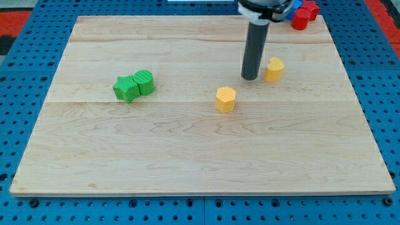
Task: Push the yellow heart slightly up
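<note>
Tip (pixel 250 78) just left of yellow block (pixel 274 69)

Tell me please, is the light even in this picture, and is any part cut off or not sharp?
Camera view: light is soft and even on the pale wooden board, no glare; my tip and the yellow block beside it throw only faint shadows; the red and blue blocks at the view's top edge are partly cut off; edges look slightly soft.

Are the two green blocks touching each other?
Touching. The camera view shows the green star-like block and the rounder green block pressed side to side with no board visible between them, at the view's left.
</note>
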Motion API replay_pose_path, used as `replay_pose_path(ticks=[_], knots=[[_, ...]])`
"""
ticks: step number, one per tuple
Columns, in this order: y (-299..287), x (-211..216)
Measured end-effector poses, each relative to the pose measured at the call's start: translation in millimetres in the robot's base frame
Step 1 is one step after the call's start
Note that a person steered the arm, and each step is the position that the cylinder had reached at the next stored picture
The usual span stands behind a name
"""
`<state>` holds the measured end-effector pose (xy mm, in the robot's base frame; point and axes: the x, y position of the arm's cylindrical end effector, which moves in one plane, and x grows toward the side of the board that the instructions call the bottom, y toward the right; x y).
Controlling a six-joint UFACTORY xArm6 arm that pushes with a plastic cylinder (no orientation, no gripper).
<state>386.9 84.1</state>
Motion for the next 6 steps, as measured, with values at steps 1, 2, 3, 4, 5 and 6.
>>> replay_pose_path(ticks=[1, 2, 3, 4, 5, 6], knots=[[20, 12], [71, 12], [61, 12], [37, 11], [62, 1], [104, -4]])
